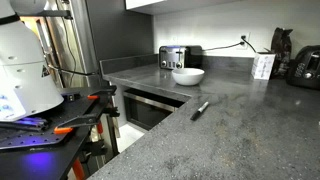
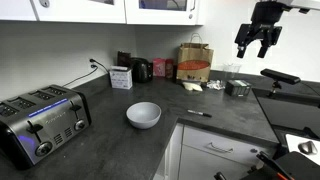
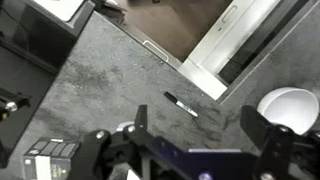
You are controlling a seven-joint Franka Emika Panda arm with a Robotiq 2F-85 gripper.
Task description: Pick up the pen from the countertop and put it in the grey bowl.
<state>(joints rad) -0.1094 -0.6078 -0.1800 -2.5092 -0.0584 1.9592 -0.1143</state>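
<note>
- The gripper (image 2: 256, 48) hangs high above the countertop (image 2: 120, 150), well apart from everything on it; the wrist view shows its jaws spread wide, its fingers (image 3: 262, 135) over bare stone and holding nothing
- The pen (image 3: 181, 103) lies flat near the front edge of the countertop, close to the inner corner of the L; the grey bowl (image 2: 143, 115) sits apart from it, further in from that edge
- The step in hand looks like the approach to the pen: the descent should centre the gripper over the pen's middle, with the jaws turned to close across the thin shaft, not along it
- The pen is thin and lies flat on stone, so the fingertips probably need to come almost down to the surface before closing, or the pen may roll towards the edge
</note>
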